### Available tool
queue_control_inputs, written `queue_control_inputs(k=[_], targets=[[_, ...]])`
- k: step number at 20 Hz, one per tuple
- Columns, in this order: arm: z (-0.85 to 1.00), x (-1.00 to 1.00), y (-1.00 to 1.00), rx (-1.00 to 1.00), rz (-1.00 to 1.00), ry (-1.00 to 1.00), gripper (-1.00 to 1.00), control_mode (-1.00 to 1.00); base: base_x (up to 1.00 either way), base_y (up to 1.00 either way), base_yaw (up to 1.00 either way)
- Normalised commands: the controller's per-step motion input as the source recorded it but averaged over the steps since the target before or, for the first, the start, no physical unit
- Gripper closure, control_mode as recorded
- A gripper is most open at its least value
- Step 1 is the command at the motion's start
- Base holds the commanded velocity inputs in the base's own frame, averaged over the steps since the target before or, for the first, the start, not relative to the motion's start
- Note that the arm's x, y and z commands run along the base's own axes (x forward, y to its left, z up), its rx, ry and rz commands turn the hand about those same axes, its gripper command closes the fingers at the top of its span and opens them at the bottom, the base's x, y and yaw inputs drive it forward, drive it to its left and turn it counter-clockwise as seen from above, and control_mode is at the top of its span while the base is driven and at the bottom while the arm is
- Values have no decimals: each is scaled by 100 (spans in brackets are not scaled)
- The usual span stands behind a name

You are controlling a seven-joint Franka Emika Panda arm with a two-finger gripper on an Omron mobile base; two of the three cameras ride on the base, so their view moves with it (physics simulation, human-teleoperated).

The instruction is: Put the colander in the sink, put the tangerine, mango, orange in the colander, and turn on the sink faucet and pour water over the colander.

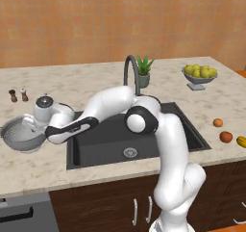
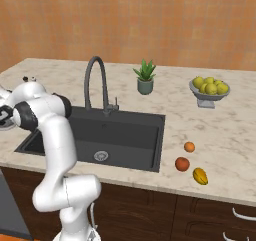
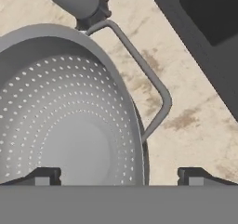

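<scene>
Counter: beige marbled top (image 1: 96, 82), orange wall behind; sink (image 1: 110, 144) set in it, to the right of the pincer in left base view.
Pincer: gripper (image 3: 118, 175) spread wide, holding nothing; tips straddle the colander's rim on the handle side, prob. lined up to pinch rim so bowl can be lifted over to the sink.
Colander: colander (image 1: 21, 135) sits on counter directly under pincer, just beside sink's left edge, upright, empty. Wire handle (image 3: 148, 86) sticks out toward sink.
Faucet: faucet (image 1: 132, 74) beyond sink, well apart from pincer; no stream seen.
Fruit: tangerine (image 2: 189, 146), orange (image 2: 182, 164), mango (image 2: 200, 176) on counter at far side of sink from pincer, waiting till colander is in place.
Stage: step 1, grab not yet made.
Risk: thin rim, could slip or tilt when lifted.
</scene>
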Motion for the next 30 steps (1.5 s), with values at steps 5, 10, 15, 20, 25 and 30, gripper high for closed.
queue_control_inputs(k=[5,10,15,20,25,30], targets=[[-39,22,0,0,-12,9,100,-100,0,0,0],[-59,-2,-42,0,-23,10,100,-100,0,0,0],[-41,-6,-12,0,-20,-1,100,-100,0,0,0],[16,-60,-1,3,-16,-13,100,-100,0,0,0],[54,-100,-39,4,-16,-8,100,-100,0,0,0],[55,-100,-80,8,-18,0,100,-100,0,0,0]])
